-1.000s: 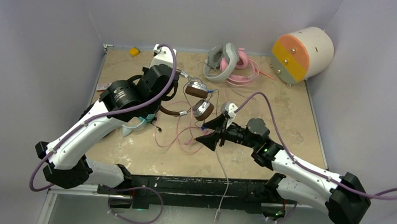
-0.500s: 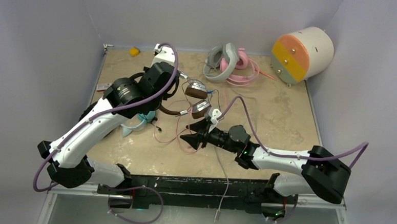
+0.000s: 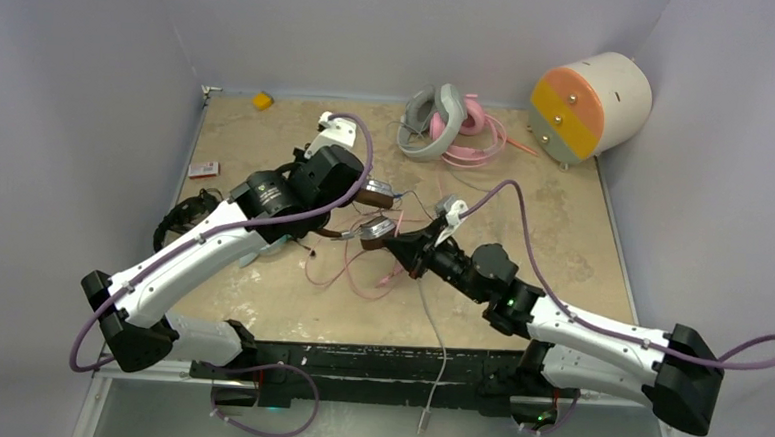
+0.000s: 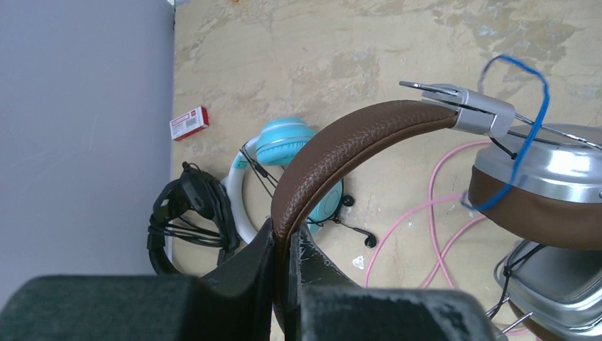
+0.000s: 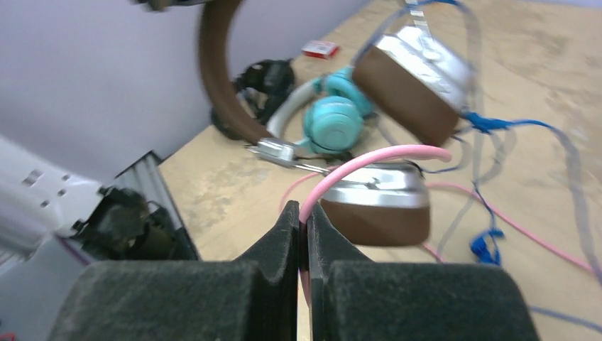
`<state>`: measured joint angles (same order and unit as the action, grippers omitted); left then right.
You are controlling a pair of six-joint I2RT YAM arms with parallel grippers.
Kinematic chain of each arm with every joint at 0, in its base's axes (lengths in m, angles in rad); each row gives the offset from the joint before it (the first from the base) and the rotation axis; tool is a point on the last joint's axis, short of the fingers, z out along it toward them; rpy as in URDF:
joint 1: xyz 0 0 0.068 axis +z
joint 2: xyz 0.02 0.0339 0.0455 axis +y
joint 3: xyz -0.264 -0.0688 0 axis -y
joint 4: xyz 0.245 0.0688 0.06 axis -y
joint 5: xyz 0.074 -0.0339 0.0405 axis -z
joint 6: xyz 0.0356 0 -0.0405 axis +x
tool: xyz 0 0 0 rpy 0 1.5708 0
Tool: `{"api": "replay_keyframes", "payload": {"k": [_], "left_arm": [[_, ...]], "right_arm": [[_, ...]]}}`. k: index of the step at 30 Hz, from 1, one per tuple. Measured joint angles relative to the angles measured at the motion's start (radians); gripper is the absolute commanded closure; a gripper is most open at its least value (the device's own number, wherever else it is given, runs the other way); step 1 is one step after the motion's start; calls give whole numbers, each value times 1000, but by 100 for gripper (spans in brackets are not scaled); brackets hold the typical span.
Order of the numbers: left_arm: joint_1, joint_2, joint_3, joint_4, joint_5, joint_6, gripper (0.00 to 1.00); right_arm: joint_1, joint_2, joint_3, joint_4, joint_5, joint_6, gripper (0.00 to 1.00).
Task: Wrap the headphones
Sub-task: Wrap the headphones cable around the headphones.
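Brown padded headphones (image 4: 341,149) have silver-backed ear cups (image 4: 539,167).

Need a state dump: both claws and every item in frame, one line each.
left claw: shut on the brown headband
brown-and-silver headphones: held by the headband
right claw: shut on the pink cable
pink cable: pinched
teal-and-white headphones: lying on the table, unheld
black headphones: lying by the left wall
grey-white headphones: lying against the pink pair
pink headphones: lying, unheld
cream cylinder: on its side

White arm links (image 3: 191,258), black joints (image 3: 265,192), purple cables (image 3: 509,183), black right gripper (image 5: 303,214)
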<state>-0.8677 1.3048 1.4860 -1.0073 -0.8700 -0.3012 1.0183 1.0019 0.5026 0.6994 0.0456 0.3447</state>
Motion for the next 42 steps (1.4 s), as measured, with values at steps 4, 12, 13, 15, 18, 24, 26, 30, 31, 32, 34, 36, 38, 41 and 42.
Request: {"api": "replay_keyframes", "payload": {"k": [4,12,13,15,18,24,26,30,31,32,34,36,38,41,42], "left_arm": [[2,-2,-7,18,0,22,100],[5,-11,64,-17,80,-5,100],[11,-11,92,-26,110,-11,100],[37,-11,149,-31,179,-23,100],[122,-11,237,-29,295,-32,100],[344,-18,351,-17,351,-82,100],[373,-37,363,4,322,-123,100],[381,-127,338,67,204,-190,100],[381,-158,321,89,179,-193,100],[382,-198,296,119,150,-193,100],[383,-274,261,164,102,-187,100],[383,-314,257,193,72,-181,100],[383,-334,266,207,58,-177,100],[384,-325,284,208,73,-175,100],[383,-315,285,206,81,-174,100]], "right_arm": [[-80,-45,56,-215,49,71,100],[-292,42,109,-441,-60,185,100],[-292,59,109,-458,-71,194,100],[-292,75,106,-479,-93,204,100],[-292,74,95,-486,-109,213,100],[-292,50,86,-517,-90,222,100],[-292,27,84,-555,-43,237,100],[-292,-33,84,-651,101,278,100],[-292,-48,84,-673,135,284,100],[-292,-60,84,-692,164,286,100],[-292,-75,84,-720,206,286,100],[-292,-80,84,-736,231,285,100],[-293,-77,85,-754,258,280,100],[-298,-37,142,-838,285,233,93],[-300,-6,187,-872,288,209,74]]}}
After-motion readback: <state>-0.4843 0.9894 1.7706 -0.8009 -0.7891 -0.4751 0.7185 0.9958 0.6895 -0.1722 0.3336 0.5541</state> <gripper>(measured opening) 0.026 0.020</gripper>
